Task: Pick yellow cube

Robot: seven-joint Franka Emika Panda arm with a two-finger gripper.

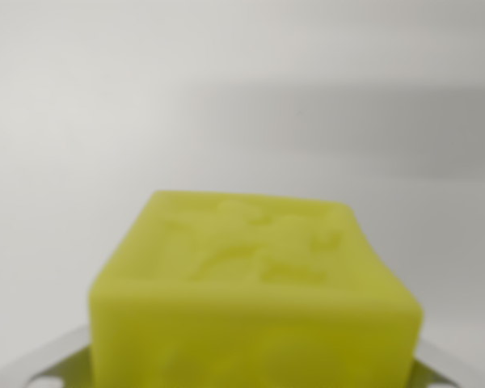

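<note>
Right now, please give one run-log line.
cube: yellow, close, blurred | fingers: metal at both lower sides of cube | grip: cannot tell | background: plain white

The place looked like a bare test bench or lab setup, though little gave it away. Behind the yellow cube (250,291) lay only a plain white surface (226,97), blurred and featureless, with soft grey shadow.

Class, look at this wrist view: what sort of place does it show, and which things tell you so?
Probably a lab or test bench: a plain white surface, one blurred yellow cube very close to the camera, and pale metal parts at the bottom edge.
</note>
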